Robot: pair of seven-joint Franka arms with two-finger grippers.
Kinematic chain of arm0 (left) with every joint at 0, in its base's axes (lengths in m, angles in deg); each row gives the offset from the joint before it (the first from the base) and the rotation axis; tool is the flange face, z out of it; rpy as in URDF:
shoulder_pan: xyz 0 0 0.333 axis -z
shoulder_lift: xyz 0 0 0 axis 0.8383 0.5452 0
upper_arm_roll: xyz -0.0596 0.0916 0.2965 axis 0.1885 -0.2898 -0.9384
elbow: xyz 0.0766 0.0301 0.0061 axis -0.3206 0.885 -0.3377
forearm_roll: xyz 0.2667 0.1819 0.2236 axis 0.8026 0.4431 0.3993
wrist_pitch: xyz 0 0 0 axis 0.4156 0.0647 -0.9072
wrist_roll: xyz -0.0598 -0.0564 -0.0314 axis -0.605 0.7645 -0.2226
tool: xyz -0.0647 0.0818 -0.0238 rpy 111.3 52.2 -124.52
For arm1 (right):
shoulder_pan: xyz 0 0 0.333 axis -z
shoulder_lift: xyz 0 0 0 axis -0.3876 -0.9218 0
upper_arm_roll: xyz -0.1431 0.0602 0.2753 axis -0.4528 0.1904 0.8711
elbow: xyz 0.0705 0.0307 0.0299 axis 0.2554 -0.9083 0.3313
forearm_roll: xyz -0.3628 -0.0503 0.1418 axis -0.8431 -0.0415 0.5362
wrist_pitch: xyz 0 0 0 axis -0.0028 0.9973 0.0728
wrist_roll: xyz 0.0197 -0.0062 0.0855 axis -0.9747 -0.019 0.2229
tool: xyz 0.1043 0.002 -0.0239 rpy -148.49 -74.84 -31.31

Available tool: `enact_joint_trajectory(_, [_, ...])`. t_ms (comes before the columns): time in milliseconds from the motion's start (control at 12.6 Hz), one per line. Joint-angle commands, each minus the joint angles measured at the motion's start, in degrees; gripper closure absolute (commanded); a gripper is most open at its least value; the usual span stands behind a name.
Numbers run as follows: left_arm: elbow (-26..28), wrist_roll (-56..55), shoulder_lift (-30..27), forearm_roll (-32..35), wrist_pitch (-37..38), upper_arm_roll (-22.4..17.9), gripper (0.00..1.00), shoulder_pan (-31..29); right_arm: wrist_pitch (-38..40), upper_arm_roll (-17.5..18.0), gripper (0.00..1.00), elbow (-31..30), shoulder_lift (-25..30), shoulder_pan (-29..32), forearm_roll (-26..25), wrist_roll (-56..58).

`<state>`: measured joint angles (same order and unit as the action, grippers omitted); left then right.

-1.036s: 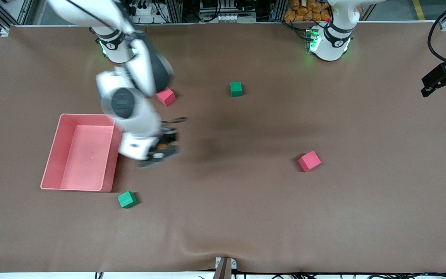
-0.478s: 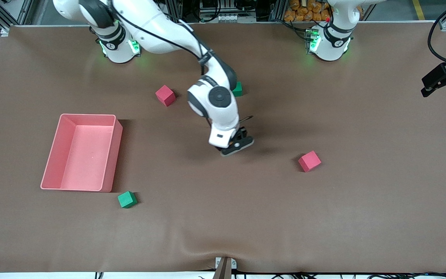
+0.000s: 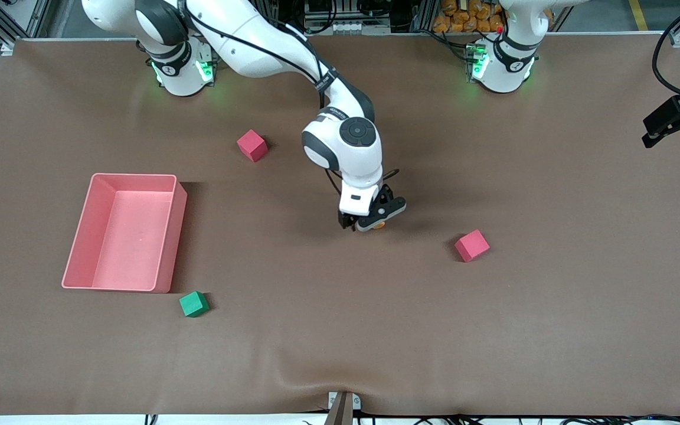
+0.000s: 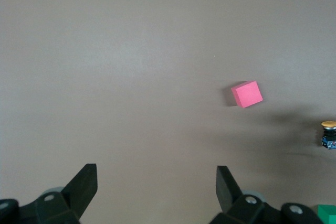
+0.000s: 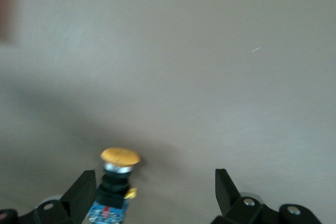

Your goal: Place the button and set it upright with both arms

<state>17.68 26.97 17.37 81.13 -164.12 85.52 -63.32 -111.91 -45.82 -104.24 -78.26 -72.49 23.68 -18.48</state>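
A robotics lab: two white arms bolted at green-lit bases (image 3: 496, 62) to a brown-covered worktop (image 3: 340, 330), aluminium framing and cable bundles (image 3: 328, 18) along its edge, scattered foam cubes (image 3: 471, 245)

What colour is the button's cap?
Orange: the button has a round orange cap on a dark body, clearest in the right wrist view.

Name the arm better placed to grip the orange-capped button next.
Right. The right gripper hangs open directly over the small orange-capped push-button, which lies on its side beside one finger. The left gripper waits open at the table's edge.
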Motion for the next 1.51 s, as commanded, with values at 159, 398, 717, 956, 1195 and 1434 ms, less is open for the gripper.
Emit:
enact_joint_trajectory(159, [-0.3,0.1,-0.3,0.9,0.1,0.4,0.0,-0.2,16.0,-2.3,0.0,-1.0,11.8,5.5,-0.8,2.0])
enact_joint_trajectory(398, [-0.3,0.1,-0.3,0.5,0.2,0.4,0.0,-0.2,26.0,-2.3,0.0,-2.0,19.2,12.5,-0.5,5.5])
enact_joint_trajectory(717, [-0.1,0.0,-0.2,0.4,0.2,1.4,0.0,-0.1,28.5,-2.3,0.0,-10.9,32.3,24.9,-0.5,9.1])
enact_joint_trajectory(956, [-0.1,-0.2,0.0,0.3,0.2,2.7,0.0,-0.1,31.3,-2.0,0.0,-17.1,41.6,33.1,0.0,11.4])
enact_joint_trajectory(1195, [-0.1,-0.2,0.2,0.4,0.2,3.6,0.0,-0.1,42.2,-1.7,0.0,-17.6,47.2,39.8,2.8,14.5])
enact_joint_trajectory(1434, [-0.1,-0.2,0.3,0.3,0.1,3.8,0.0,0.0,44.9,-2.2,0.0,-18.6,49.6,46.2,3.8,27.6])
